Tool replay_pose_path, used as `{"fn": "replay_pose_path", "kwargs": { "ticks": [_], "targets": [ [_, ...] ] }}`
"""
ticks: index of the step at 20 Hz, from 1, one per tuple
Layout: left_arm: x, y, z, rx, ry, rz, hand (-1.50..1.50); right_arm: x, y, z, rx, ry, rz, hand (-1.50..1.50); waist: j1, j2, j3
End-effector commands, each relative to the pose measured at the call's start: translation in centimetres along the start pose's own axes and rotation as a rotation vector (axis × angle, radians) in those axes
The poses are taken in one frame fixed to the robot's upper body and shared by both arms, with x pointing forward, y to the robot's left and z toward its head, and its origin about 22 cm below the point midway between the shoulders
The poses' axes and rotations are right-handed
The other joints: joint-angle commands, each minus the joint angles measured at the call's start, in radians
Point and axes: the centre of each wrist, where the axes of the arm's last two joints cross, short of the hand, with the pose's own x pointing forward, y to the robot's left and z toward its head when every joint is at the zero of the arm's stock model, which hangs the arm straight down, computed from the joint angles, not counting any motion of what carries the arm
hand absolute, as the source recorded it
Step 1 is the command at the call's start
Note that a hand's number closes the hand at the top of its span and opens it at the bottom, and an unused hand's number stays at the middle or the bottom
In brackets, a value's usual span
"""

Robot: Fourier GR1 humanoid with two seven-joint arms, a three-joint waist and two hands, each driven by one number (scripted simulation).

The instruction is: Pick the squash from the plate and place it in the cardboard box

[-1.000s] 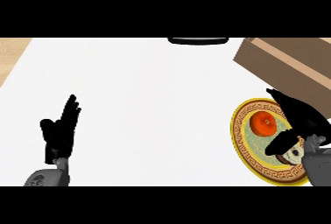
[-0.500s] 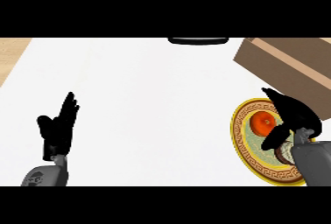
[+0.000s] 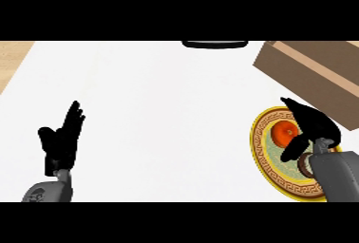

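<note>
One round orange squash (image 3: 286, 131): on gold-rimmed round plate (image 3: 261, 156), long axis can't tell tbh
One brown cardboard box (image 3: 308, 71): behind plate
Right hand (image 3: 314, 124): spread wide over squash
Left hand (image 3: 61, 142): fingers straight, resting

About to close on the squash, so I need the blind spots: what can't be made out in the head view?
All in the head view.
Squash: right side hidden by the right hand; contact cannot be told.
Plate: right part covered by that hand and its forearm.
Cardboard box: cut off by the right edge; its opening does not show.
Dark object at the top edge: cut off, unidentifiable.
</note>
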Motion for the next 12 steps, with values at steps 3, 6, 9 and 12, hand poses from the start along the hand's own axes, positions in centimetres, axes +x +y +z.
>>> {"fn": "replay_pose_path", "kwargs": {
  "ticks": [3, 6, 9, 12],
  "targets": [
    [0.3, -0.8, -0.3, -0.003, -0.011, -0.003, 0.00, 1.2, 3.0, -2.1, 0.007, -0.003, 0.006, -1.50, 0.002, 0.001, 0.000],
    [-1.6, -1.0, 1.5, -0.005, 0.002, 0.006, 0.00, -2.9, 1.6, -1.4, -0.015, -0.008, 0.005, -1.50, 0.000, 0.000, 0.000],
    [-1.5, -1.3, 0.0, -0.003, 0.002, -0.005, 0.00, -0.6, 2.1, -1.7, 0.003, -0.016, -0.001, -1.50, -0.001, 0.000, 0.000],
    [-0.9, -0.9, 0.4, -0.001, -0.007, 0.005, 0.00, 1.4, 2.6, -2.4, 0.010, -0.085, 0.014, 1.50, 0.001, 0.000, 0.000]
  ]
}}
